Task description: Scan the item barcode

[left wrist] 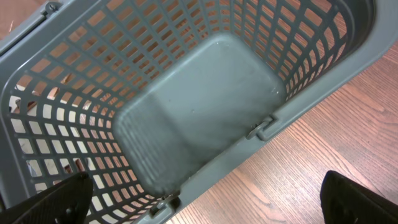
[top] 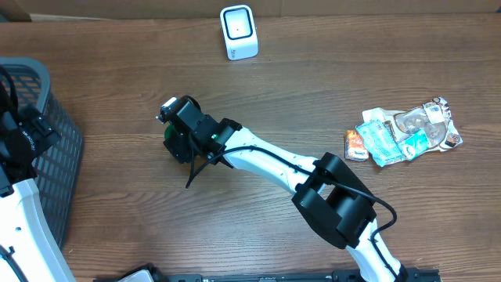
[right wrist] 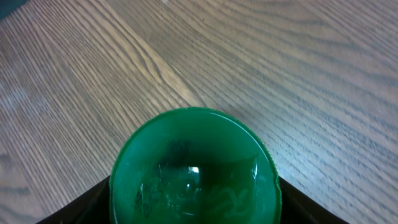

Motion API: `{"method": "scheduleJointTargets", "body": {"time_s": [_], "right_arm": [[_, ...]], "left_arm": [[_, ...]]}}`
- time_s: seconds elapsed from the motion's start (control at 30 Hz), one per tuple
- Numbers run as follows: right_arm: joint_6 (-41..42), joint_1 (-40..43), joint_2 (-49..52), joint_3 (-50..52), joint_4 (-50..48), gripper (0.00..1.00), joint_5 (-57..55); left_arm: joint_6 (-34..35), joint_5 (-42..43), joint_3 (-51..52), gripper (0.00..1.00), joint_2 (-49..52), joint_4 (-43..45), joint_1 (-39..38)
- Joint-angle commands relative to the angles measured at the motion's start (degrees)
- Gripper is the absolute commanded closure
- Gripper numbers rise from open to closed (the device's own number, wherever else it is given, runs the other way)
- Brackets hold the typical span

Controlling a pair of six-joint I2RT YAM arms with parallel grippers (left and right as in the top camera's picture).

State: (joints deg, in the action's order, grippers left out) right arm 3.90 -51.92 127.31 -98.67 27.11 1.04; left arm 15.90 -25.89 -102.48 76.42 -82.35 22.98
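Green and round, the item (right wrist: 194,168) fills the bottom of the right wrist view, a glossy top face seen from straight above. It stands on the wooden table (top: 313,86), left of the middle. The right gripper (right wrist: 193,208) is down over it, with a dark finger (right wrist: 81,208) showing at each side of the green rim. From where I stand I cannot tell whether those fingers are pressing on it or only flanking it.

Seen from overhead, the white scanner (top: 239,31) stands at the far edge of the table, well apart from the green item. A heap of crinkled snack packets (top: 403,133) lies off to the right, clear of the arm.

Over on the left, the left gripper (left wrist: 205,202) hangs above the grey plastic basket (left wrist: 199,112), its fingers spread wide with nothing between them. The basket's slotted walls and bare floor fill most of its camera's view
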Motion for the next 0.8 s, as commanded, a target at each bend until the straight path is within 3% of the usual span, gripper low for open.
{"method": "scheduleJointTargets", "body": {"time_s": [0.0,0.2,0.4,0.77], "right_arm": [[0.52,0.83,-4.57,-0.42,3.89,0.34,0.09],[-1.11,2.49,-13.35,-0.42,15.91,0.43,0.48],[-17.88,6.12,-14.8,-0.26,27.74,0.45,5.66],[-34.45,15.63,-14.69,0.02,31.98,0.4,16.24]], "left_arm": [[-0.92,0.07,-0.5,0.01,0.09,0.02,0.24],[-0.92,0.07,-0.5,0.01,0.09,0.04,0.24],[-0.92,0.07,-0.5,0.0,0.09,0.04,0.24],[-0.92,0.07,-0.48,0.01,0.09,0.04,0.24]]}}
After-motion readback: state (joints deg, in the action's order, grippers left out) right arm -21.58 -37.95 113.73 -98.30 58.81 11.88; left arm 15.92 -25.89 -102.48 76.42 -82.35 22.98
